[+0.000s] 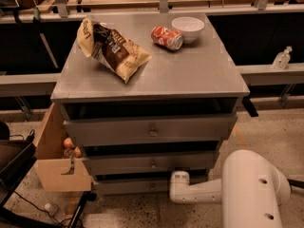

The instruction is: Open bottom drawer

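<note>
1. On a speckled floor, a grey cabinet (190, 75) stands before a workbench.
2. The bottom drawer (133, 186) is its lowest tier.
3. The gripper (179, 179) sits at that drawer's right end; wide or narrow, I cannot tell.
4. On top: chip bag (116, 51), can (167, 37), bowl (187, 28).

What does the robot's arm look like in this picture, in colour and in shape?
The arm is plain white and smooth: a large rounded housing with two small dark holes, then a slimmer tube ending in a rounded cap. No cables show. The gripper is at that capped end, by the bottom drawer.
</note>
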Controlling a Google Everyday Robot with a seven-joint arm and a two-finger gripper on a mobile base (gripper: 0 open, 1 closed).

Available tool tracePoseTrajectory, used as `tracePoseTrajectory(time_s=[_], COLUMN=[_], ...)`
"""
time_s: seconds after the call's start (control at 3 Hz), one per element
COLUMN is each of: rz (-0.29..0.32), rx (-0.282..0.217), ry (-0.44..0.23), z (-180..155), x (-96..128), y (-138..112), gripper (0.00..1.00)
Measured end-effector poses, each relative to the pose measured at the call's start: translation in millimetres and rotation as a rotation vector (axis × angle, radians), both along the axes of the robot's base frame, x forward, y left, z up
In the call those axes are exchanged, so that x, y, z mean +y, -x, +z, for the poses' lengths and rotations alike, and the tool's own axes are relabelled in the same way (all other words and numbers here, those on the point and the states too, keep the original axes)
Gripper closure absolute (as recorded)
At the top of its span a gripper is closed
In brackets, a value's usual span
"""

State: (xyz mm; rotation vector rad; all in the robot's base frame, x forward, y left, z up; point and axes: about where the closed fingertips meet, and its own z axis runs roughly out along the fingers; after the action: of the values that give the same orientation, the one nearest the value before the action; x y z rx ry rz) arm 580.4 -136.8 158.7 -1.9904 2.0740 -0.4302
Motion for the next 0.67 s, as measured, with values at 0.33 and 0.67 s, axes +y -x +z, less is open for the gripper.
tracePoseTrajectory(time_s=[0.33, 0.67], rz=[0.0, 0.0], rx=[0.0, 0.0], ry=[0.0, 0.0], z=[-0.1, -0.1], x=[0.0, 0.0], y=[0.1, -0.2], gripper=[1.0, 1.0])
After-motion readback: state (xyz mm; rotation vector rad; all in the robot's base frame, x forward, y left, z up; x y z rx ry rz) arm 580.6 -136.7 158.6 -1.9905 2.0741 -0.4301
